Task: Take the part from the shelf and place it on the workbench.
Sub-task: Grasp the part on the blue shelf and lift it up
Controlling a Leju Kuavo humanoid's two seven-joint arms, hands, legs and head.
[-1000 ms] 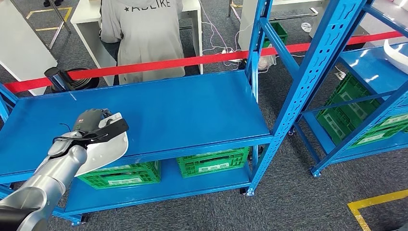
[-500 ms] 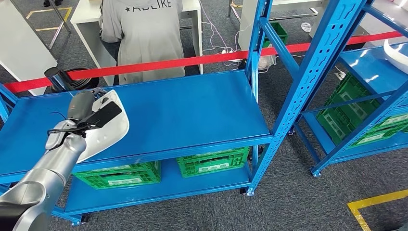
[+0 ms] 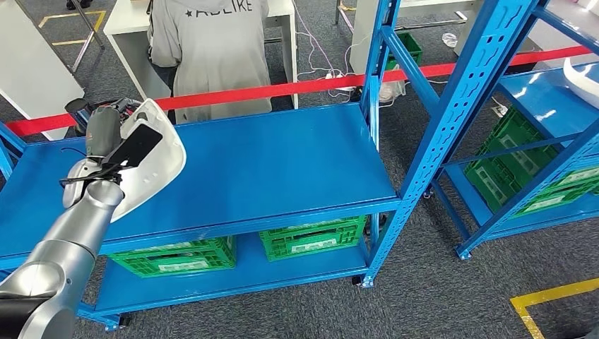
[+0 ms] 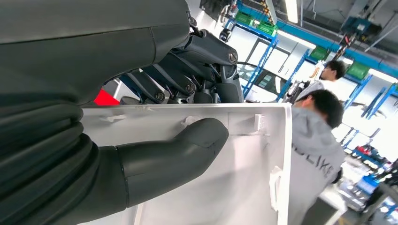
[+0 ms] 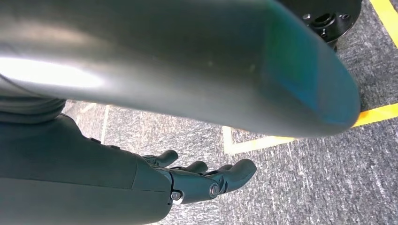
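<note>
My left hand (image 3: 116, 145) grips a curved white plastic part (image 3: 157, 168), lifted above the left end of the blue shelf (image 3: 282, 162). In the left wrist view the thumb (image 4: 178, 150) presses on the part's inner face (image 4: 234, 187) while the darker fingers (image 4: 197, 79) wrap over its edge. My right hand (image 5: 206, 180) hangs beside my body over grey carpet, fingers loosely apart, holding nothing.
A person in a grey top (image 3: 212, 49) stands behind a red barrier tape (image 3: 297, 88). Green crates (image 3: 314, 236) sit on the lower shelf. A second blue rack (image 3: 544, 141) at the right holds another white part (image 3: 583, 81) and green crates. Yellow floor tape (image 3: 551, 300) marks the carpet.
My left arm has raised the white part up and away from the shelf's front edge, toward the back left. The part now tilts more upright.
</note>
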